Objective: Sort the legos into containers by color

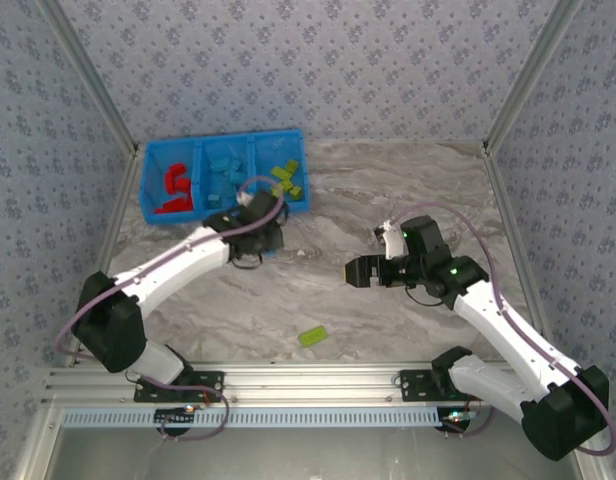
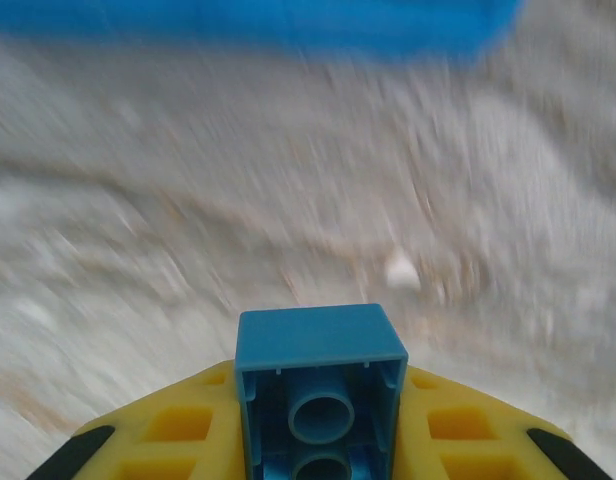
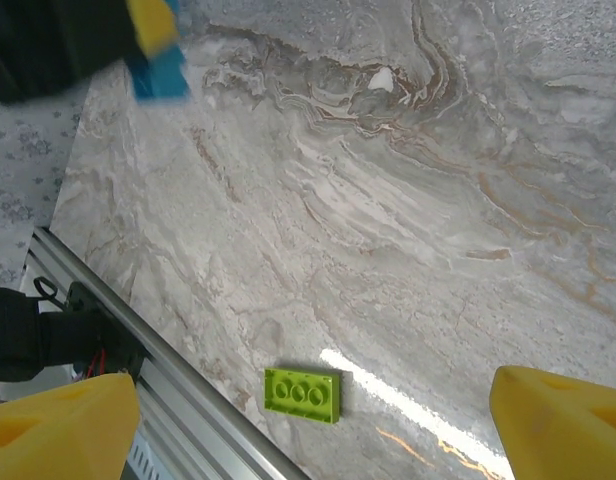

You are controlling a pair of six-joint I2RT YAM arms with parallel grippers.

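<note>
I have the left gripper (image 1: pixel 264 236) clamped on a light blue brick (image 2: pixel 320 385). On the left wrist camera the brick sits between the yellow fingers (image 2: pixel 178 425) with its hollow underside facing the lens. That view is blurred, so I can make out little beyond it except the marble table (image 1: pixel 408 190) and a strip of the blue bin (image 1: pixel 223 137) across the top. From above, this gripper hangs over the table just in front of the bin's near wall, by its right-hand compartment. The bin lies at the table's far left corner. Its left compartment holds the red bricks (image 1: pixel 174 185), the middle one the light blue bricks (image 1: pixel 226 170), and the right one the lime green bricks (image 1: pixel 286 178). The right gripper (image 1: pixel 354 271) is over the middle of the table, well apart from the bin. Its fingers (image 3: pixel 563 420) are spread wide with nothing between them. One loose green brick (image 3: pixel 303 393) lies flat, hollow underside up, close to the table's near edge, between the two arm bases. A small white scrap (image 3: pixel 381 78) lies further in on the marble.
</note>
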